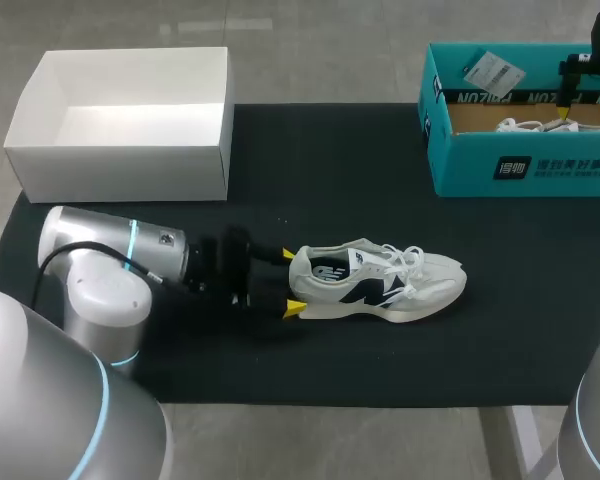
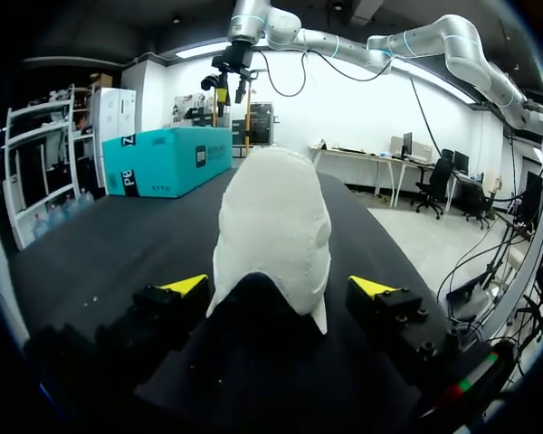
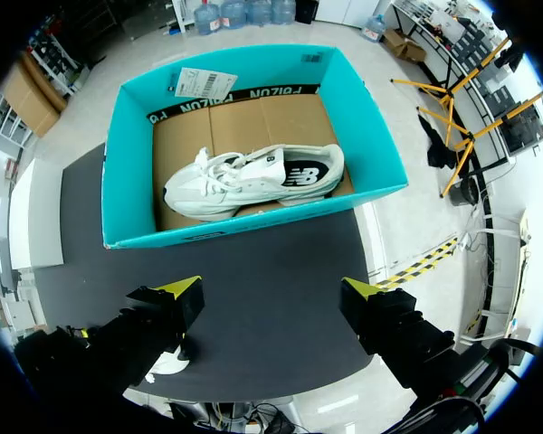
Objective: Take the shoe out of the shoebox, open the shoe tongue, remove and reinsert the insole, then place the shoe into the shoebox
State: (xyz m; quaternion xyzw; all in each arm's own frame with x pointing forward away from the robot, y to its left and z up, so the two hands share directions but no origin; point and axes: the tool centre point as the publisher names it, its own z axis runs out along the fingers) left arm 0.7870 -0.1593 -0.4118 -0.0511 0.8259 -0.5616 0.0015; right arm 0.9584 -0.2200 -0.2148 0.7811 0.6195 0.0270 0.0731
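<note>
A white sneaker with dark side marks (image 1: 380,285) stands on its sole on the black mat, toe to the right. My left gripper (image 1: 291,281) is open at its heel, one yellow tip on each side. In the left wrist view the heel (image 2: 271,231) sits between the open fingers (image 2: 185,286), with small gaps showing. The teal shoebox (image 1: 520,170) stands at the back right with a second white shoe (image 3: 253,181) inside. Above the box hangs my right gripper (image 1: 568,100), open (image 3: 271,291) and empty, looking straight down into it.
A white open box (image 1: 120,150) stands at the back left, partly on the black mat (image 1: 330,170). A paper tag (image 3: 206,83) hangs on the shoebox's far wall. In the right wrist view the toe of the sneaker on the mat shows by the left finger.
</note>
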